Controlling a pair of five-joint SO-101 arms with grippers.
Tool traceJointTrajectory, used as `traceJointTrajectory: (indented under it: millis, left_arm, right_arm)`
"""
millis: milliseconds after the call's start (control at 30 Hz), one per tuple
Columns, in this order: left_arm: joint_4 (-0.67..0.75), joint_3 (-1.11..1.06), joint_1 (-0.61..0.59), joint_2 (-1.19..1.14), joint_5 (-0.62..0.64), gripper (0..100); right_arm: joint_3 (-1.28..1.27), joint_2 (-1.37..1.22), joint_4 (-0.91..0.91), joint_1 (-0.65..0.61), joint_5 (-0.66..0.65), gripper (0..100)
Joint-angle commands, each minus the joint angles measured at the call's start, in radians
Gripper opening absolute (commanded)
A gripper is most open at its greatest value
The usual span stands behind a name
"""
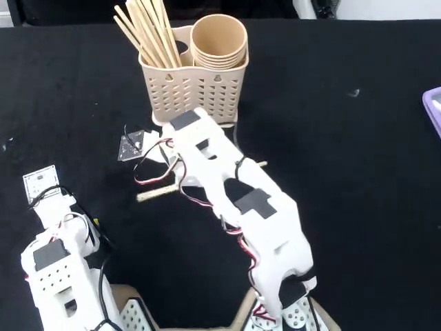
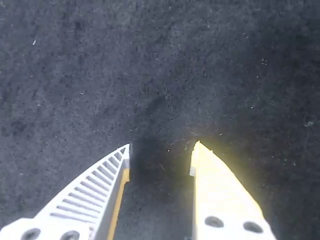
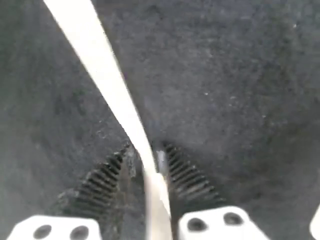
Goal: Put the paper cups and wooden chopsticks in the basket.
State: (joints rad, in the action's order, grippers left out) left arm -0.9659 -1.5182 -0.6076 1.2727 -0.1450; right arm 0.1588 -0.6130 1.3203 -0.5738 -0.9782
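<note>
A beige basket [image 1: 196,93] stands at the back of the black table. It holds a bundle of wooden chopsticks [image 1: 148,31] on one side and a stack of paper cups [image 1: 219,41] on the other. One loose chopstick [image 1: 155,194] lies flat in front of the basket, and the right arm [image 1: 207,165] covers its middle. My right gripper [image 3: 147,150] is low over the cloth, shut on that chopstick [image 3: 107,85]. My left gripper [image 2: 160,147] stands open over bare black cloth at the front left, with nothing between its fingers.
A purple object [image 1: 434,107] pokes in at the right edge. The left arm [image 1: 58,255] sits at the front left corner. Black cloth [image 1: 344,172] spreads open to the right of the right arm.
</note>
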Motion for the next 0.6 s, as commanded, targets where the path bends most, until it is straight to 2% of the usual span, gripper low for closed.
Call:
traceJointTrajectory:
  millis: [0,200,433,567]
  left_arm:
    - [-0.003,0.054,0.018,0.009,0.011,21]
    - [-0.003,0.056,0.018,0.009,0.011,21]
    - [-0.003,0.056,0.018,0.009,0.011,21]
    - [-0.003,0.056,0.018,0.009,0.011,21]
  right_arm:
    - [-0.025,0.064,-0.006,0.028,0.046,1.1]
    - [-0.206,0.298,-0.032,0.052,0.072,1.1]
    - [-0.605,0.565,-0.328,0.114,0.123,1.1]
    - [-0.733,0.634,-0.405,0.129,0.123,1.1]
